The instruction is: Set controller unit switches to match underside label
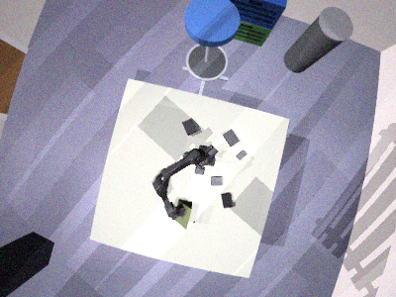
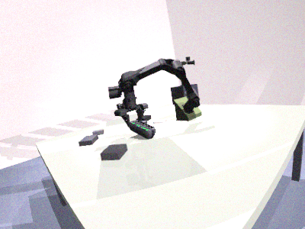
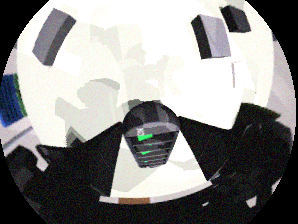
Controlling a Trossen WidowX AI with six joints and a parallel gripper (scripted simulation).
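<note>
The dark grey controller unit (image 2: 148, 132) (image 3: 151, 111) is between the fingertips of my gripper (image 2: 135, 121) (image 3: 150, 121), which is shut on it across its sides. In the exterior view the unit is tilted, its near rounded end lower, and it seems to be just above the bench (image 2: 183, 164) (image 1: 129, 208). Its switch face is turned partly up, and several green switch ends show in a row. In the wrist view the rounded end faces me and the switches are foreshortened. Individual switch settings and numbers are too small to read. The label is not visible.
Dark modules lie around the arm, among them a large one (image 1: 191, 127) (image 2: 114, 152), another (image 1: 231, 138) (image 2: 88, 140) and one nearer the base (image 1: 227, 200). An olive-green block (image 1: 183, 219) (image 2: 182, 106) stands by the arm's base. A blue stool (image 1: 212, 21) stands beyond the bench.
</note>
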